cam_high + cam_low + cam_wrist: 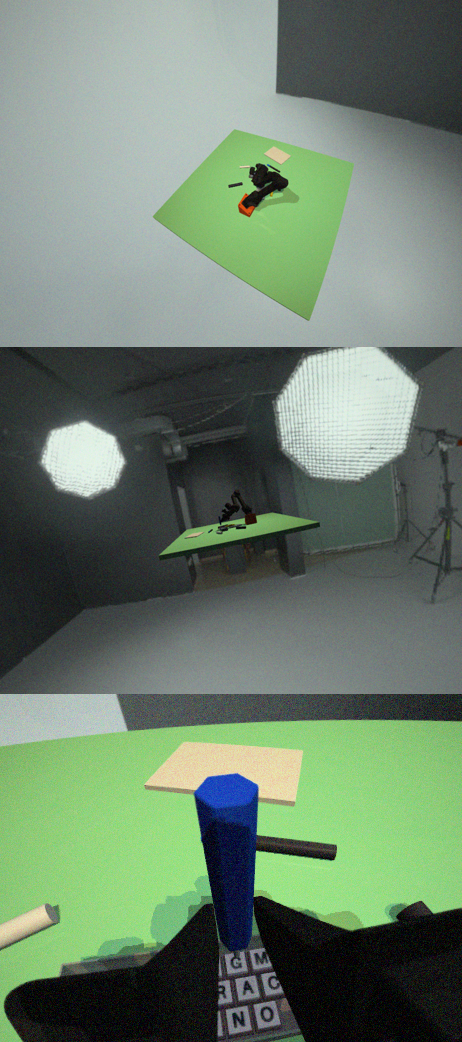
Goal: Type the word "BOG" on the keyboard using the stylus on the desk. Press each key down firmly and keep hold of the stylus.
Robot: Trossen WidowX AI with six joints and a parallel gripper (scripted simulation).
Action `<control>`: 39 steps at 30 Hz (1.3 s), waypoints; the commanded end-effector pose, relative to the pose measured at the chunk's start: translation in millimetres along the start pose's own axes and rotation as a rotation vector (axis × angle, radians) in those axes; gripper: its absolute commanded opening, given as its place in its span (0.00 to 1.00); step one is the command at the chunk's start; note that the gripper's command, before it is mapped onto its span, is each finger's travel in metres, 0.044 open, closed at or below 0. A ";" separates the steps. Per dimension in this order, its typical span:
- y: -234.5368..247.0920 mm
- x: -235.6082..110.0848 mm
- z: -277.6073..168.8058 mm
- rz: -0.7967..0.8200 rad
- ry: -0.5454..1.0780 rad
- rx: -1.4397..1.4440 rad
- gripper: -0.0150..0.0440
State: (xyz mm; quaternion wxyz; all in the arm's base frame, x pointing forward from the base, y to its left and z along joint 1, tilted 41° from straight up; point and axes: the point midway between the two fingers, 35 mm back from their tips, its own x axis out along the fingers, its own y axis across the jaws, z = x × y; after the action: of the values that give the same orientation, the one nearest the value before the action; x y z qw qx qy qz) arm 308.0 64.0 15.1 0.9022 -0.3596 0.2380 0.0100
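While gripper [235, 929] clamps blue stylus [227, 854] at frame centre, tip low over keyboard [247, 994] at bottom: centre on target key, press straight down, keep grip firm.

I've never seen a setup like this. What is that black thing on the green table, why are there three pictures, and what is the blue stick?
The black thing is a robot arm bolted to an orange base on a green table. One picture looks down from high above, one looks across the room, and one comes from a camera on the arm's wrist. At its tip is a gripper, two black fingers shut on a blue stylus. Below them lies a keyboard with lettered keys. Also on the table: a tan board, a dark rod and a cream rod.
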 end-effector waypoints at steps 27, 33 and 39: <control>2.0 8.0 -8.0 0.003 -0.002 -0.004 0.39; 2.0 9.5 -10.6 0.003 -0.002 -0.004 0.39; 2.0 10.9 -13.1 0.003 -0.002 -0.004 0.39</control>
State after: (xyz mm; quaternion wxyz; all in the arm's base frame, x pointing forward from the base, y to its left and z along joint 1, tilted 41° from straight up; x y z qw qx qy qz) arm 311.8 56.0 2.7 0.9025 -0.3591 0.2375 0.0100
